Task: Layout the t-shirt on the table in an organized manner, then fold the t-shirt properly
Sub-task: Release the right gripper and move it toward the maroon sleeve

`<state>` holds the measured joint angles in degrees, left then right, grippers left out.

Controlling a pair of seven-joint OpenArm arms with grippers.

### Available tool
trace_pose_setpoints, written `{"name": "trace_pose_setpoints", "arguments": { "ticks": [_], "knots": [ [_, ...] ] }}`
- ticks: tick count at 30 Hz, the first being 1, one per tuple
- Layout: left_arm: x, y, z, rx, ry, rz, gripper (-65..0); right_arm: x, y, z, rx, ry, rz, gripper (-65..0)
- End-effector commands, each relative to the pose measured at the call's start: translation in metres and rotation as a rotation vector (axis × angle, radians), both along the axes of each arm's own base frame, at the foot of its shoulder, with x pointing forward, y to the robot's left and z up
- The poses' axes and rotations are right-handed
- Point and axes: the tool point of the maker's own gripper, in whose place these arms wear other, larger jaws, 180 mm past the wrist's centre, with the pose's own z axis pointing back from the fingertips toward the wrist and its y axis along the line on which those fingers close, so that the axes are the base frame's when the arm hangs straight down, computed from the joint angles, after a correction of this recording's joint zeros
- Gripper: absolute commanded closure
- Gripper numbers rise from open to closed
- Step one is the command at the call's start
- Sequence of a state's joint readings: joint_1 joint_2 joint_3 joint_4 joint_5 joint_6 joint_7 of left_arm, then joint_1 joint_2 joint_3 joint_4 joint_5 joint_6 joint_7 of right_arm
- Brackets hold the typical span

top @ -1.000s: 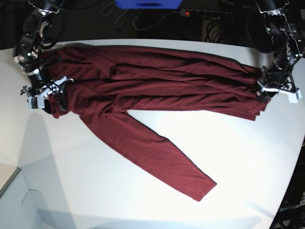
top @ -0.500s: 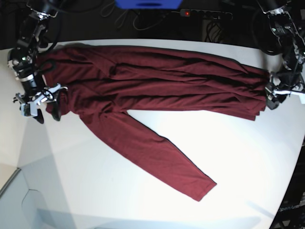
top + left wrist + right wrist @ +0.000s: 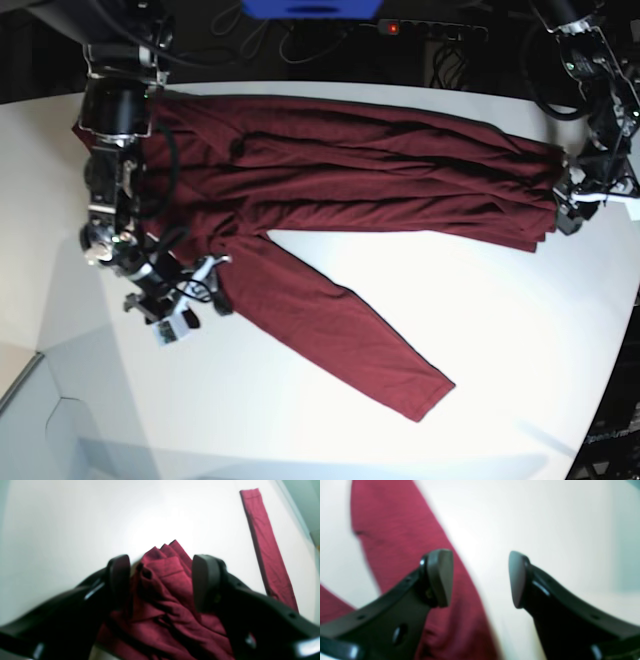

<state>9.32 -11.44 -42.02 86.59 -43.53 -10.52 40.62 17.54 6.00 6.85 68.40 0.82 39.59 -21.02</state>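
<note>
You had the t-shirt (image 3: pixel 340 170) on the table (image 3: pixel 500 330), but bunched into a long wrinkled band, one sleeve trailing toward the near edge. Layout was incomplete; no fold was made. Your left gripper (image 3: pixel 160 582) stood open astride the bunched end, gripping nothing. Your right gripper (image 3: pixel 480 580) stood open and empty beside the sleeve.

Bright overhead glare, blown-out white, blurred wrist views

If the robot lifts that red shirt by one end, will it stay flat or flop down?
Probably flop: the t-shirt already lies in soft bunched ridges. Its long sleeve would likely dangle. On the smooth table it may slide easily when pushed.
</note>
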Motion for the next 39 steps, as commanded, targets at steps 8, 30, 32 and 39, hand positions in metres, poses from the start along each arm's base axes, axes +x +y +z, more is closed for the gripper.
{"name": "trace_pose_setpoints", "arguments": {
  "ticks": [8,30,32,39],
  "knots": [
    [0.004,0.003,0.011,0.015,-0.036,-0.002,-37.8,0.034,0.051,-0.002,-0.02,0.023,0.096,-52.1],
    [0.005,0.003,0.01,0.013,-0.036,0.0,-37.7,0.079,0.037,-0.03,0.099,0.054,-0.093,-52.3],
    [0.004,0.003,0.009,0.013,-0.031,0.0,-37.7,0.08,0.031,-0.034,0.087,0.062,-0.124,-52.2],
    [0.005,0.004,0.01,0.014,-0.035,0.001,-37.7,0.073,0.041,-0.044,0.03,0.074,-0.08,-52.0]
  ]
}}
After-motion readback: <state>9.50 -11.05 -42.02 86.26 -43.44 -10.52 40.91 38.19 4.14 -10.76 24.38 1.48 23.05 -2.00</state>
